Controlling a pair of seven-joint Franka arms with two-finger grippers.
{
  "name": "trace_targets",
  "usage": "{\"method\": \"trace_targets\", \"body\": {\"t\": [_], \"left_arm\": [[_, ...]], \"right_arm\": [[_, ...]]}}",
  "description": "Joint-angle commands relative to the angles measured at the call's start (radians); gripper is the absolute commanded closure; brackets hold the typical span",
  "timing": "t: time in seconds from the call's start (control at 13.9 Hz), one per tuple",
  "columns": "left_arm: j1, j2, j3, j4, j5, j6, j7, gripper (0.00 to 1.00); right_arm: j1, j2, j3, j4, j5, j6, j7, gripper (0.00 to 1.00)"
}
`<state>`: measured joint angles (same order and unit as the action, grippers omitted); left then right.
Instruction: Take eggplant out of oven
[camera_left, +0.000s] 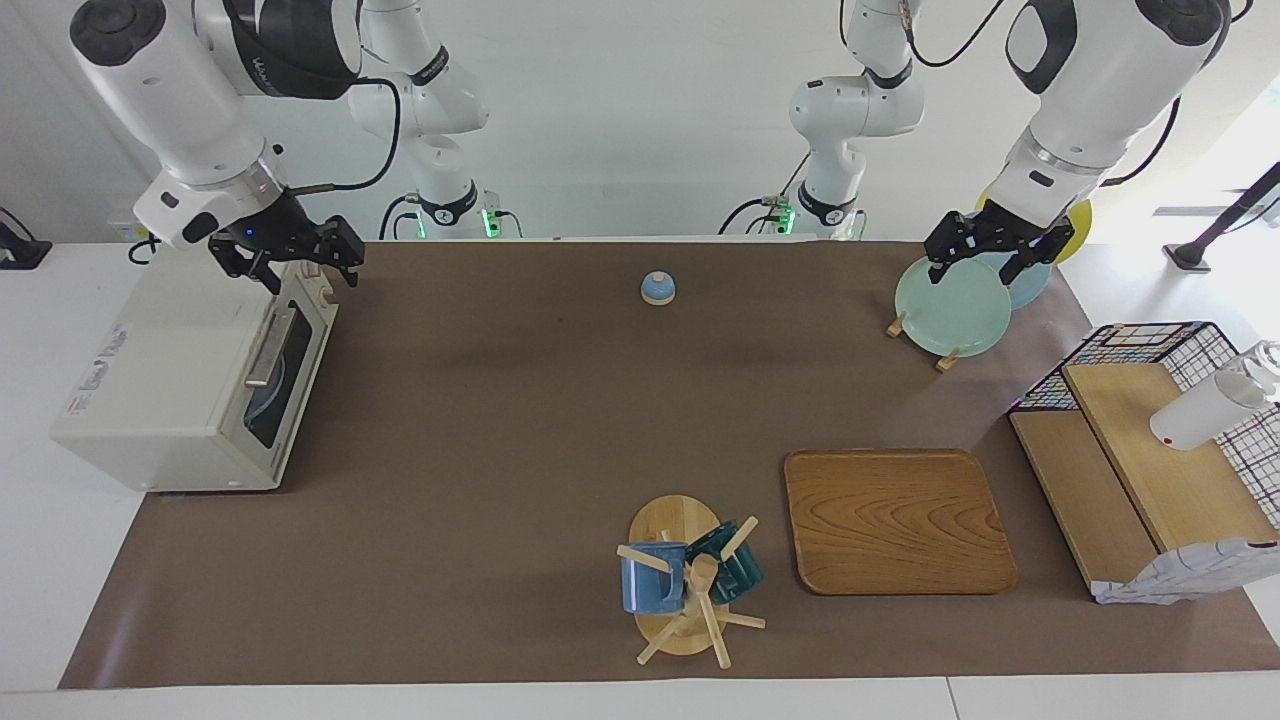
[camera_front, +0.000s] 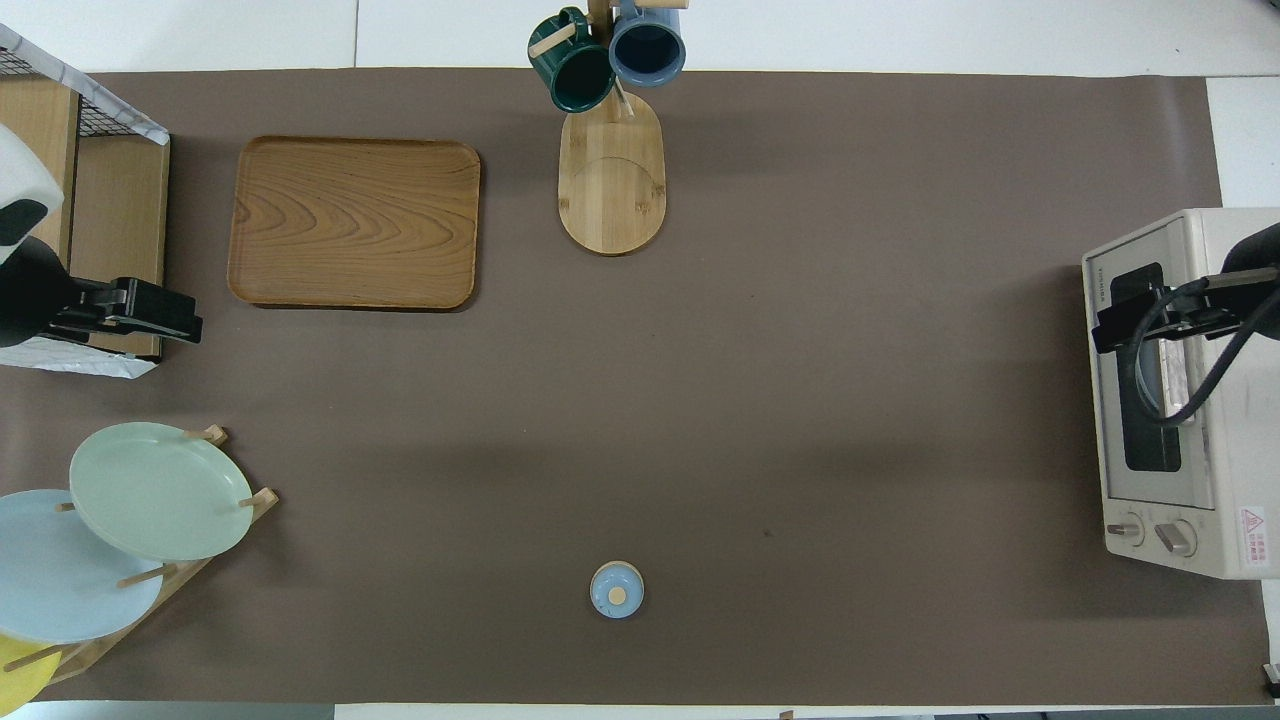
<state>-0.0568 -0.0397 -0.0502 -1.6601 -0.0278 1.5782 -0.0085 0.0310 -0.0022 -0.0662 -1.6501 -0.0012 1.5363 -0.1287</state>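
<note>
The cream-white oven (camera_left: 170, 380) stands at the right arm's end of the table, and its dark glass door (camera_left: 285, 370) is shut. It also shows in the overhead view (camera_front: 1225, 480). The eggplant is hidden; only a faint bluish curve shows through the glass. My right gripper (camera_left: 297, 265) is open and empty and hangs over the oven's top edge above the door; it also shows in the overhead view (camera_front: 1120, 325). My left gripper (camera_left: 985, 265) is open and empty beside the plate rack and waits there.
A small blue bell (camera_left: 658, 288) sits mid-table near the robots. A wooden tray (camera_left: 895, 520) and a mug tree (camera_left: 690, 580) with two mugs lie farther out. A rack of plates (camera_left: 950, 305) and a wire shelf (camera_left: 1150, 450) stand at the left arm's end.
</note>
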Motion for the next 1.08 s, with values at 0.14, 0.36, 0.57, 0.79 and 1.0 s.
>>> {"method": "trace_targets", "body": {"t": [0.14,0.36,0.57,0.79,1.0], "left_arm": [[0.012,-0.006,-0.008,-0.001,0.014,0.002,0.001,0.0],[0.011,-0.006,-0.008,0.0,0.015,0.002,0.001,0.0],[0.011,-0.006,-0.008,-0.001,0.014,0.002,0.001,0.0],[0.011,-0.006,-0.008,-0.001,0.014,0.002,0.001,0.0],[0.011,-0.006,-0.008,-0.001,0.014,0.002,0.001,0.0]], "right_arm": [[-0.005,-0.009,0.005,0.0,0.007,-0.005,0.015,0.0],[-0.011,-0.047,0.005,-0.098,0.007,0.095,0.008,0.0],[-0.031,-0.058,0.003,-0.126,0.015,0.136,-0.005,0.56],[-0.036,-0.071,0.003,-0.189,0.013,0.178,-0.067,1.0],[-0.074,-0.099,0.0,-0.301,-0.041,0.304,-0.089,1.0]]}}
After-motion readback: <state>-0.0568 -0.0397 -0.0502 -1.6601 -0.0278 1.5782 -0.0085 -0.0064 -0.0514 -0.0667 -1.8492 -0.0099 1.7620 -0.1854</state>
